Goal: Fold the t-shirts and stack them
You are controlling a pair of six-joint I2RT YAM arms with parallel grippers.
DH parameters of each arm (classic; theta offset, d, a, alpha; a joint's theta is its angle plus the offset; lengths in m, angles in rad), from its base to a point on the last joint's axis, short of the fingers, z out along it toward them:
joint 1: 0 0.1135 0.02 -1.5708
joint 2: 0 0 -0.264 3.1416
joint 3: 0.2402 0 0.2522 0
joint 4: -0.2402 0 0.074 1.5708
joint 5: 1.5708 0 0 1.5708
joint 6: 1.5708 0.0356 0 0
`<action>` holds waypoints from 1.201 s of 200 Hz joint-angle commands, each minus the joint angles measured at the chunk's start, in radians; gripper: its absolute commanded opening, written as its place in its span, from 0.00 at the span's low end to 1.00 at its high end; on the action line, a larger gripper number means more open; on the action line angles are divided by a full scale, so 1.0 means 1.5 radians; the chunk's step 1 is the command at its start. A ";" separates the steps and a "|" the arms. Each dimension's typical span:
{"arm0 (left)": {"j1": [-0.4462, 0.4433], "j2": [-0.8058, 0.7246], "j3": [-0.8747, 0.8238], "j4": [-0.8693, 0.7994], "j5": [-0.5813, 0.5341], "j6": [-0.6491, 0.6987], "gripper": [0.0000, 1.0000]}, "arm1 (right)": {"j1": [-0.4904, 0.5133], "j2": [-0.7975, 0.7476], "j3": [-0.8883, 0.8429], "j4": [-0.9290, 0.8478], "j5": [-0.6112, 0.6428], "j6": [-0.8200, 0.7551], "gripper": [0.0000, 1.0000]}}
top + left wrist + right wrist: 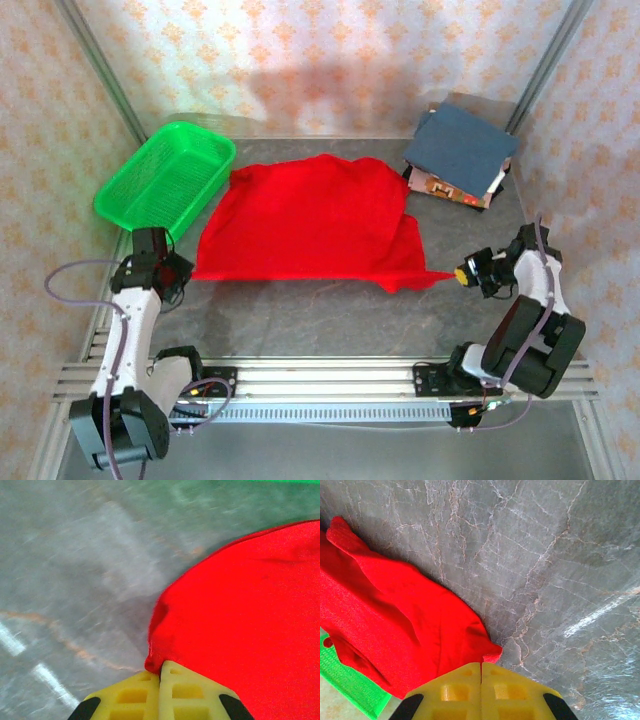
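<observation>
Corners of red t-shirt [310, 220] pinched by left pincer [160, 672], right pincer [481, 672].

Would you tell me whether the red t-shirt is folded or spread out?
Mostly spread: the red t-shirt lies flat across the table, one layer overlapping near its right side.

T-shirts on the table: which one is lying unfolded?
The red t-shirt, spread wide across the middle. The slate-blue t-shirt is folded square atop a pile in the far right corner.
</observation>
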 commanded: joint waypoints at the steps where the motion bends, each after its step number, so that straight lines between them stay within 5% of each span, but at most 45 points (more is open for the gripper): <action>1: 0.008 -0.038 -0.043 -0.054 -0.105 -0.049 0.00 | -0.004 -0.019 -0.025 0.013 0.050 -0.009 0.00; 72: 0.008 -0.065 -0.138 -0.056 -0.104 -0.102 0.00 | -0.004 -0.038 -0.037 -0.026 0.110 0.030 0.00; 233: 0.009 -0.090 -0.213 -0.047 -0.106 -0.144 0.00 | -0.004 -0.096 -0.156 -0.004 0.089 0.113 0.00; 240: 0.008 -0.088 -0.214 -0.048 -0.104 -0.145 0.09 | -0.004 -0.096 -0.158 -0.003 0.090 0.113 0.00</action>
